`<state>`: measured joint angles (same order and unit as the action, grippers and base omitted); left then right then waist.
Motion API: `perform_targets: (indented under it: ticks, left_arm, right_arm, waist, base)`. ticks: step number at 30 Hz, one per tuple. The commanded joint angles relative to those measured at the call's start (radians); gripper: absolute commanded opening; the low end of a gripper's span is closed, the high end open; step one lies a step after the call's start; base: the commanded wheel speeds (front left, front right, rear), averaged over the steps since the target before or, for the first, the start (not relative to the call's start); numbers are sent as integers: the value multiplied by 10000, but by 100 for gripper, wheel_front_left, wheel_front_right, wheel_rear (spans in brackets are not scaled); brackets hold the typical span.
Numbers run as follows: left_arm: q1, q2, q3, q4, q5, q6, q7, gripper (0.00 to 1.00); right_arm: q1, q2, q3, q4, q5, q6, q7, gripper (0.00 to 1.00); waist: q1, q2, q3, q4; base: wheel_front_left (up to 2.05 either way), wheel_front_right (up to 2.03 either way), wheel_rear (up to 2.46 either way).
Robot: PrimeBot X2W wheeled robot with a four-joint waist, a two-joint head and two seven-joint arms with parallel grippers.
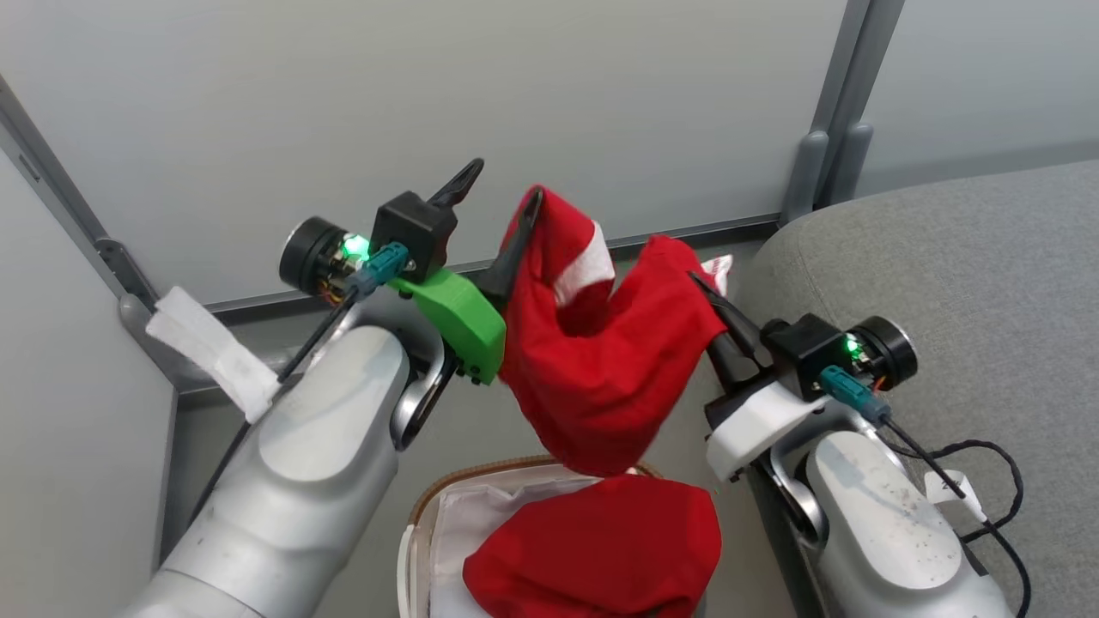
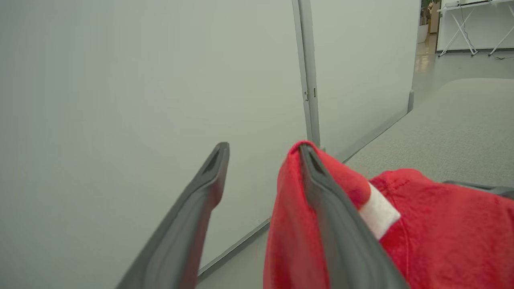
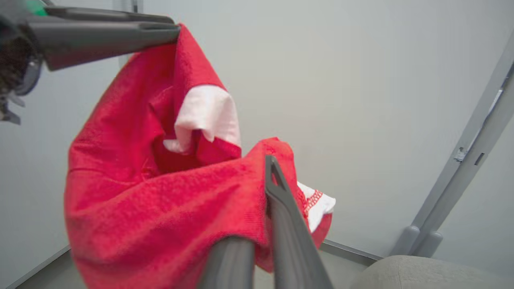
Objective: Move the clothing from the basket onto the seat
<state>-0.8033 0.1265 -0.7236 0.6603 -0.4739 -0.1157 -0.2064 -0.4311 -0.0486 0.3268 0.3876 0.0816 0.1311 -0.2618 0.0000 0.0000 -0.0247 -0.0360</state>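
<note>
- Since the lifted garment point(image 1: 601, 369) hangs in the air between the two arms, above the basket point(image 1: 427, 506) and clear of it, the step in hand looks like the carry across to the seat point(image 1: 944, 283); nothing red lies on the grey cushion yet.
- The left gripper point(image 1: 506, 179) stands wide open; the cloth is only draped over one of its fingers point(image 2: 333, 224), hooked rather than pinched; the other finger is bare.
- The right gripper point(image 1: 708, 300) has its fingers nearly together, with a fold of the same garment caught between them near the white trim point(image 3: 317, 204); I judge that a true clamp.
- The second garment point(image 1: 601, 549) lies bunched in the basket on the white liner point(image 1: 481, 524), directly under the hanging one.
- The next move calls for the right arm alone to swing toward the robot's right, where the seat lies just beside the right arm; the hooked side could slip off the left finger if that arm dips or lags; over the cushion the right jaws must part, and then the piece in the basket needs fetching.
</note>
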Motion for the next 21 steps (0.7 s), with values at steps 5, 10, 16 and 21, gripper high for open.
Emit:
perform_targets:
  ticks: [5,10,16,21]
  left_arm:
    - [1198,-65,178,323,-518,-15,-364,100]
    - [2226,-36,309,399,-676,-47,-554,100]
    - [3148,-113,685,-41,-502,23,-597,100]
    - [3827,-199,1176,-630,-254,11,-592,100]
  right_arm:
    - [220,-36,-1061,-73,-400,-6,-51,0]
    - [385,-33,-1590,-156,-700,-6,-51,0]
    - [562,-33,-2015,-263,-881,-6,-51,0]
    - [559,-35,-2251,-349,-1021,-6,-51,0]
  waist:
    - [0,0,104,-105]
    - [0,0,193,-177]
    - [0,0,283,-312]
    - [0,0,327,-496]
  base:
    - [0,0,0]
    - [0,0,0]
    - [0,0,0]
    - [0,0,0]
